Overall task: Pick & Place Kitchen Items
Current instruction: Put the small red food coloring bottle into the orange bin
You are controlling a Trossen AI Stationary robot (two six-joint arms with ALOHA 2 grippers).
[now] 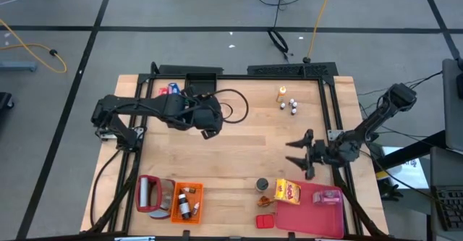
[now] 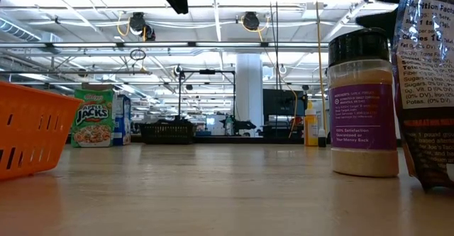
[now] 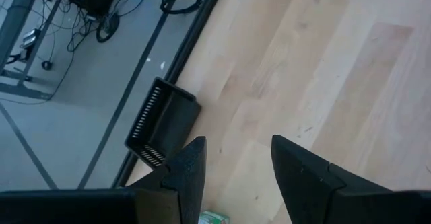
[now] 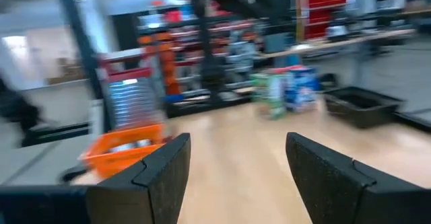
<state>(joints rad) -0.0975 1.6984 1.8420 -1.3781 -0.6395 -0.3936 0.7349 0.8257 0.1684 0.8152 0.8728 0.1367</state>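
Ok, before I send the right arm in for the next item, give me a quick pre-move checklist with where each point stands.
1. Right end effector open and empty: ok, fingers spread, nothing between them.
2. Left end effector empty: ok, wrist view shows only bare wood between its fingers.
3. Arms apart: ok, left sits at the table's back left, right at the right side.
4. Yellow cardboard food box reachable: ok, it lies at the edge of the flat pink-red plastic tray, near the right end effector.
5. Orange rectangular plastic crate has room: cannot tell, small white-capped bottles already lie inside.
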